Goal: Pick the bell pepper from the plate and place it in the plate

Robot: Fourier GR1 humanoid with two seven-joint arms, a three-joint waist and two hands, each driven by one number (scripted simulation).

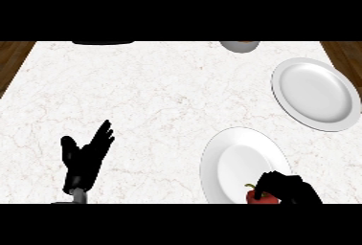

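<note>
While the left robot hand (83,160) rests spread, right robot hand (288,187) pinching bell pepper (260,197), over near plate (233,162).

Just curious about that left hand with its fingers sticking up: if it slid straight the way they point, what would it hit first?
Probably nothing: the left hand points up and slightly right over bare counter, as far as the view shows.

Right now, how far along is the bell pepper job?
Early. The right hand has curled round the red bell pepper at the near plate's lower edge. Whether it is lifted I cannot tell. The far plate holds nothing yet, so carrying and placing remain. The left hand rests open at lower left.
</note>
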